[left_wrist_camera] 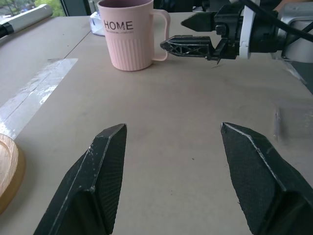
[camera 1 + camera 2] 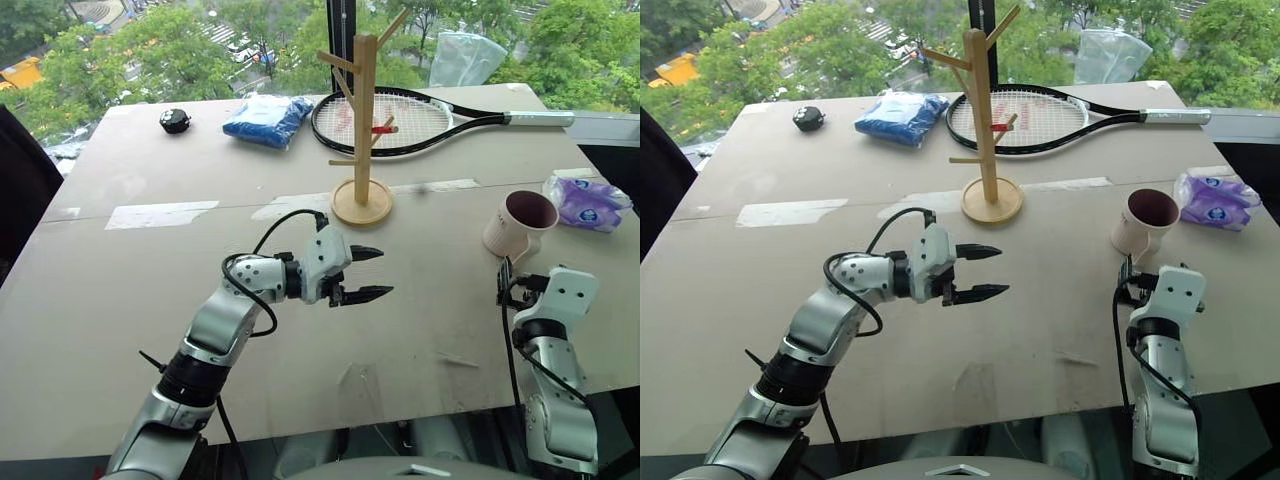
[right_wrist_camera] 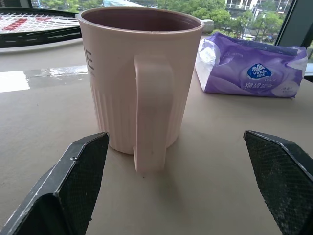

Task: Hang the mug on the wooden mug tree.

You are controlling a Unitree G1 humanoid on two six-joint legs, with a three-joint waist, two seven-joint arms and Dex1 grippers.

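Note:
The pink mug (image 2: 520,225) with a maroon inside stands upright on the table's right side, its handle (image 3: 152,117) turned toward my right gripper. Just short of that handle, my right gripper (image 3: 174,136) is open and level, one finger to each side of the handle, apart from it. The wooden mug tree (image 2: 362,110) stands on its round base (image 2: 361,205) at the table's middle back, its pegs bare. My left gripper (image 2: 385,272) hovers open in front of the tree, pointing right toward the mug (image 1: 129,36) and the right gripper (image 1: 173,33), with nothing between its fingers.
A black tennis racket (image 2: 400,120) lies behind the tree. A blue cloth (image 2: 267,118) and a small black object (image 2: 175,121) sit at the back left. A purple tissue packet (image 2: 588,203) lies right of the mug. Tape strips (image 2: 160,213) cross the tabletop.

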